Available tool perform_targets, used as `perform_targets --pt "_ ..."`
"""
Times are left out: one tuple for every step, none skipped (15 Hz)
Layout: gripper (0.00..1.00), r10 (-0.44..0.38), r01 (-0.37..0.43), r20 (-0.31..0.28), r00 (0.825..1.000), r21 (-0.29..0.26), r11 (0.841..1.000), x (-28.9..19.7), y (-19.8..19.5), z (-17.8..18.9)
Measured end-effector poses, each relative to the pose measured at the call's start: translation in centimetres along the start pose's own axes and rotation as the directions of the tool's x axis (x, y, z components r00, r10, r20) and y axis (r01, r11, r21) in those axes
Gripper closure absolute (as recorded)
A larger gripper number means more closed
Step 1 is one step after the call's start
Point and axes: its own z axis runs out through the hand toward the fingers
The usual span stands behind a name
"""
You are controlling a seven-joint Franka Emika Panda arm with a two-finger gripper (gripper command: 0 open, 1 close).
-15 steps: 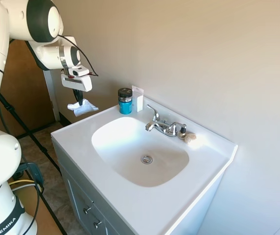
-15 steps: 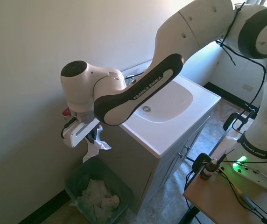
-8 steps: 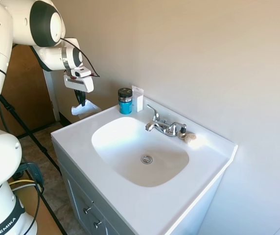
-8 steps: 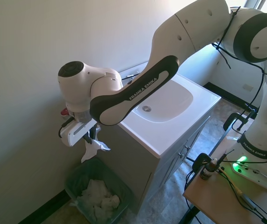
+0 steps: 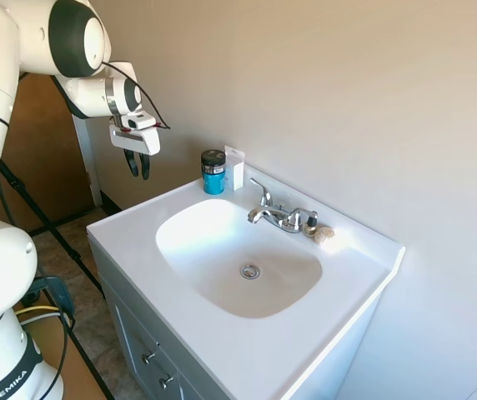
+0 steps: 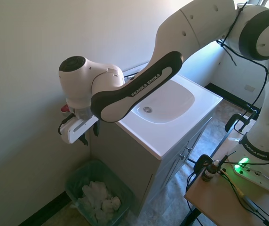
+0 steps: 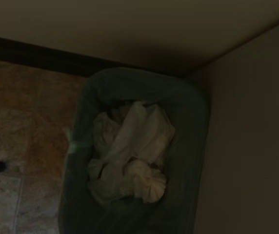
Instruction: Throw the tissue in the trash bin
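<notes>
Nearest in the first exterior view: white vanity top (image 5: 138,237) with oval basin (image 5: 237,254), chrome faucet (image 5: 278,215) at its back edge, blue jar with black lid (image 5: 213,172) and small white upright card (image 5: 235,167) by the beige wall (image 5: 347,100). Beyond the vanity's end, gripper (image 5: 138,164) (image 6: 89,135) in mid-air with fingers apart, nothing between them, directly above the green trash bin (image 6: 75,179) (image 7: 198,141). On the brown tiled floor (image 7: 17,117), against the dark baseboard: bin holding crumpled white paper, tissue (image 7: 139,141) (image 6: 99,200) lying among it.

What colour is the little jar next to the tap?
The jar is bright blue with a black lid. It shows best in the first exterior view.
</notes>
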Motion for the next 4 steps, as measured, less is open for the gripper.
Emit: perform_targets --pt "0.0 0.003 -0.003 -0.007 1.0 0.008 1.0 0.1 0.5 -1.2" --pt "0.0 0.011 -0.011 -0.016 1.0 0.017 1.0 0.0 1.1 -2.4" --pt "0.0 0.018 -0.018 -0.024 1.0 0.022 1.0 -0.2 1.7 -3.5" --pt "0.0 0.029 -0.028 -0.031 0.999 0.028 0.999 -0.4 2.4 -4.4"
